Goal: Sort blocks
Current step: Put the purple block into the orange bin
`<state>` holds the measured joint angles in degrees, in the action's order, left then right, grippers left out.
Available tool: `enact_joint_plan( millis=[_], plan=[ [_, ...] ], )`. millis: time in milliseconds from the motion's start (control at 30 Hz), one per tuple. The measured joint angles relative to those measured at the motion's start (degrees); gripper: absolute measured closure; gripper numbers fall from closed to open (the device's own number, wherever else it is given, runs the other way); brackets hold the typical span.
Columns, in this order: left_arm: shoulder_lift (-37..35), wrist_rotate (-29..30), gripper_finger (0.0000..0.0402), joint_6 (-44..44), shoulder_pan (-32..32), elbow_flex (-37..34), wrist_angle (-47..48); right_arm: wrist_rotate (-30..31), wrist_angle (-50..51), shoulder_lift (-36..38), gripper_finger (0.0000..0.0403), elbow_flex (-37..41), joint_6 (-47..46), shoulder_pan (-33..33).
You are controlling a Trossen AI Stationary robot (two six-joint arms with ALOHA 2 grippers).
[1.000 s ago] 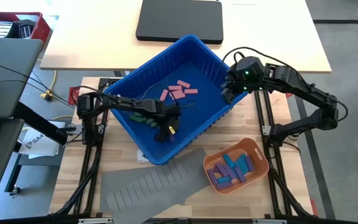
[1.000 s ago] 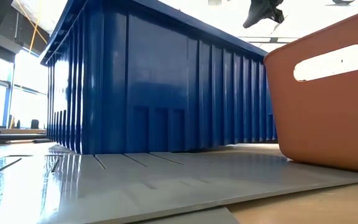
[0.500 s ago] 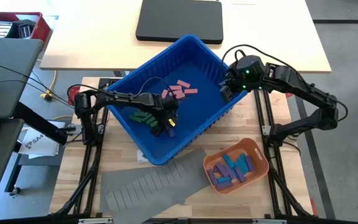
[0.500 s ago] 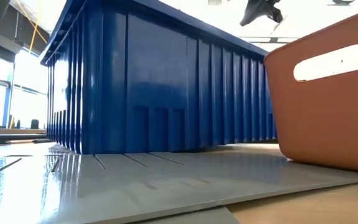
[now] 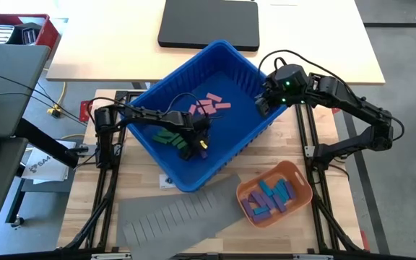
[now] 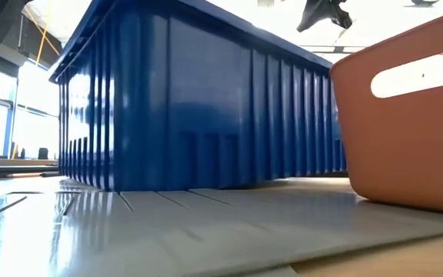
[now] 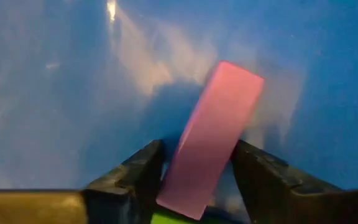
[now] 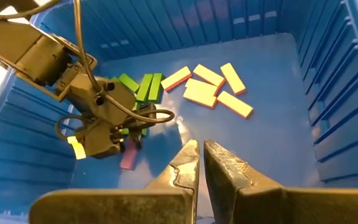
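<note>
**L gripper on a purple block inside the blue bin; R arm parked at the rim**

Biggest thing first: the blue bin [image 5: 201, 115] sits skewed across the wooden table [image 5: 295, 238], one corner toward the grey slotted sheet [image 5: 172, 213]. It acts as the source pile, w/ walls high enough that the arm has to reach in from above. Near its lower right is the orange tray [image 5: 274, 191], already loaded w/ blue and purple blocks, so prob. the drop-off spot, close enough for a short carry.

In the bin: a cluster of pink blocks [image 5: 208, 105] lies loose toward the far side, a bunch of green blocks [image 5: 166, 137] nearer the left wall. Groups are apart, so one piece can be picked w/o dragging its neighbours.

Left gripper [image 5: 196, 144] is down on the bin floor just beside the greens. Wrist view shows why it's tilted low: a single purple block [image 7: 213, 134] stands slanted betw. the two fingers [image 7: 138, 171], jaws part-way open and set close on both long sides. Looks like a grip on the block or v. nearly so; a bit of green shows under it at the frame edge. My read: picking stage, lift not yet begun.

Right gripper [image 8: 201, 158] hangs over the bin's right rim, pointing in, jaws closed and holding nothing. Seems to be waiting clear of the L arm.
</note>
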<state>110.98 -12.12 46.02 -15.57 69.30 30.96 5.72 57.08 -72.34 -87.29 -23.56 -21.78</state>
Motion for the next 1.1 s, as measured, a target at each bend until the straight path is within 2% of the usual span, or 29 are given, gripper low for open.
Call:
enact_joint_plan(
  millis=[200, 333, 500, 733, 833, 967, 1100],
  plan=[
    [-0.2, 0.1, 0.0312, -6.4, 0.0, 0.3, -0.5, -0.2, -0.1, 0.0, 0.0384, 0.0, 0.0, 0.0],
    [-0.1, 0.5, 0.0311, -8.0, -0.1, 3.2, 4.5, -0.4, 0.0, 0.0, 0.0384, -1.1, 0.1, 0.0],
    [-0.2, 1.3, 0.0311, -13.0, -0.8, 11.0, 9.4, -0.5, 0.1, 0.1, 0.0384, -3.9, 2.8, 0.0],
    [-0.2, 5.1, 0.0311, -24.6, -2.4, 26.8, 13.0, -0.7, 0.6, 0.1, 0.0384, -8.1, 10.8, 0.0],
    [-0.2, 5.2, 0.0311, -29.0, -2.6, 34.5, 12.7, -3.6, 0.7, 0.1, 0.0381, -9.8, 15.7, 0.0],
    [-0.3, 3.8, 0.0311, -33.7, -3.2, 44.5, 12.3, -9.3, 0.4, 0.1, 0.0346, -11.9, 20.3, 0.0],
    [-0.3, -2.2, 0.0311, -34.0, -3.4, 52.3, 10.7, -15.0, -2.5, 0.1, 0.0286, -13.3, 25.2, 0.0]
  ],
)
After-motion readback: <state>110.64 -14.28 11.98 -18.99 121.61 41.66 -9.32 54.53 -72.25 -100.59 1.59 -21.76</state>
